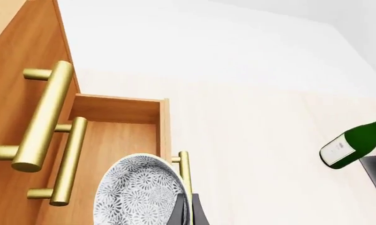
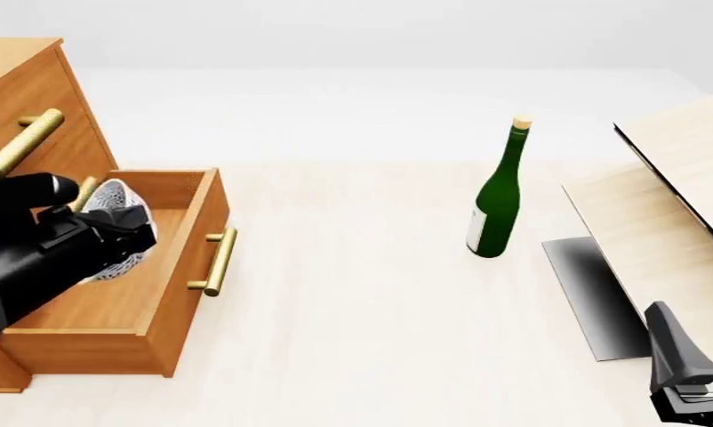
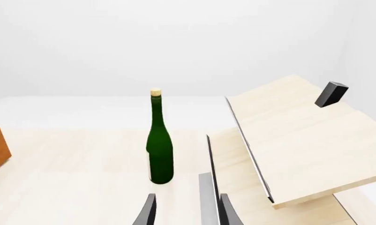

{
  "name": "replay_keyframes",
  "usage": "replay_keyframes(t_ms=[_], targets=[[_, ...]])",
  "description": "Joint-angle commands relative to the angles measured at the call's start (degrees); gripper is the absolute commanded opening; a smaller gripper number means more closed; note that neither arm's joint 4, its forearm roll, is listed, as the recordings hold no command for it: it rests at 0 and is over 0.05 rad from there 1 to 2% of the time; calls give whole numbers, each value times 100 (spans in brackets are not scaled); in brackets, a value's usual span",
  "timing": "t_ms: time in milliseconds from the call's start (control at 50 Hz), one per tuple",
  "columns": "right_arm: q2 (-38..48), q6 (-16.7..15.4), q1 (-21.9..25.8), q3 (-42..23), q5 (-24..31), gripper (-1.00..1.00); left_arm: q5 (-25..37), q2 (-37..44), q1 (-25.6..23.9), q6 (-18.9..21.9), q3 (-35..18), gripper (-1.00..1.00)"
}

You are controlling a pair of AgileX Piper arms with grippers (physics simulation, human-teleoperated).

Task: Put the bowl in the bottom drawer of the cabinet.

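Observation:
The white speckled bowl (image 2: 111,206) is tipped on its side above the open bottom drawer (image 2: 155,294) of the orange-brown cabinet (image 2: 25,98) at the left. My left gripper (image 2: 122,236) is shut on the bowl's rim. In the left wrist view the bowl (image 1: 138,192) hangs over the drawer's wooden floor (image 1: 113,140), and a dark finger (image 1: 186,210) clamps its edge just inside the drawer front. My right gripper (image 2: 689,387) stays at the near right, open and holding nothing (image 3: 186,212).
A green bottle (image 2: 497,200) stands upright mid-table, right of the drawer. A pale wood box with a dark panel (image 2: 665,222) fills the right side. The drawer's brass handle (image 2: 218,261) juts toward the table's middle. Two upper brass handles (image 1: 44,117) stick out above the drawer.

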Motion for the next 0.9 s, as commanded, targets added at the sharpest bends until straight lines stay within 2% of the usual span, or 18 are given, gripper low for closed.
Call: replay_keyframes(t_ms=[20, 120, 180, 220, 360, 380, 440, 480, 520, 560, 620, 900], targets=[[1, 0, 0, 0, 0, 100, -190, 251, -31, -108, -14, -100], [0, 0, 0, 0, 0, 100, -396, 483, -14, -176, 22, -100], [1, -1, -1, 0, 0, 100, 46, 353, 3, -168, -281, -100], [-1, 0, 0, 0, 0, 100, -326, 508, 43, -156, -69, -100], [0, 0, -2, 0, 0, 100, -652, 740, 137, -197, 53, -100], [-1, 0, -1, 0, 0, 100, -347, 602, 153, -206, -114, -100], [-2, 1, -2, 0, 0, 100, -224, 549, 180, -210, -173, -100], [-2, 0, 0, 0, 0, 100, -248, 572, 203, -216, -167, -100], [-1, 0, 0, 0, 0, 100, -585, 698, 233, -206, 48, -100], [0, 0, 0, 0, 0, 100, -310, 559, 269, -213, -92, -100], [0, 0, -1, 0, 0, 100, -267, 498, 322, -238, -52, -100], [0, 0, -1, 0, 0, 100, -608, 613, 431, -324, 250, -100]])
